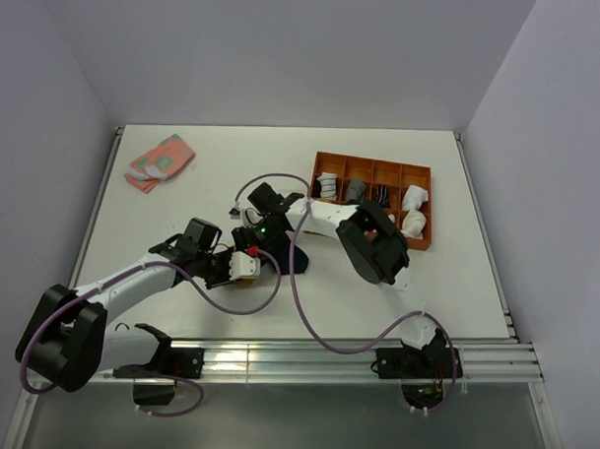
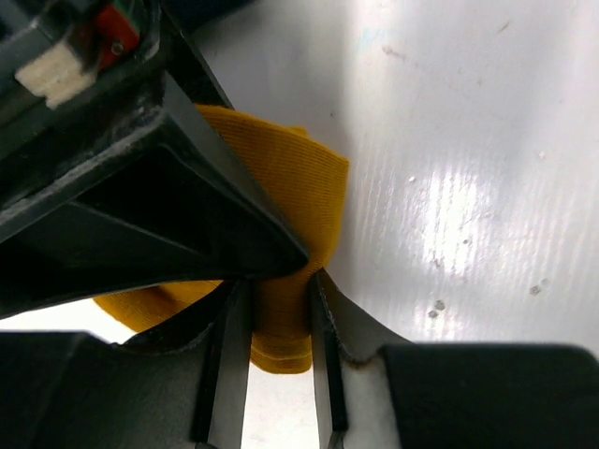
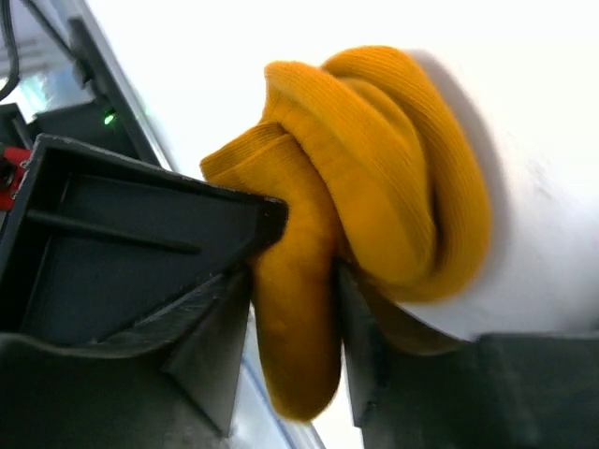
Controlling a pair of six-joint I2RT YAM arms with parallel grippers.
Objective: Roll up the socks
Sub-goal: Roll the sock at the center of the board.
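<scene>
Pale lavender walls are enclosing a white tabletop (image 1: 182,211), where a pink-and-green folded cloth (image 1: 160,161) is lying at the far left and an orange compartmented tray (image 1: 373,160) of rolled socks is sitting at the far right. Both arms are meeting near the middle of the table.

The mustard-orange sock (image 3: 402,168) of ribbed knit is sitting between them, partly bundled into a loose coil on the surface. The left gripper (image 2: 279,313) is pinching a flat folded end of it, and fabric is filling its narrow gap. The right gripper (image 3: 295,281) is sitting around a thicker fold beside the coil. Its jaws are standing somewhat wider, with fabric pressing against both, though I cannot tell how firmly it is biting, if at all. A dark shape under the right arm is probably the plain dark navy sock (image 1: 297,260), lying just beside the grippers and outside the roll.

The roll seems to be roughly half formed. To do it well, one side should be anchoring the loose end taut while the other is turning the coil over it, so the layers are staying even and tight. The fingers are working very close together, so they should be taking care not to collide.
</scene>
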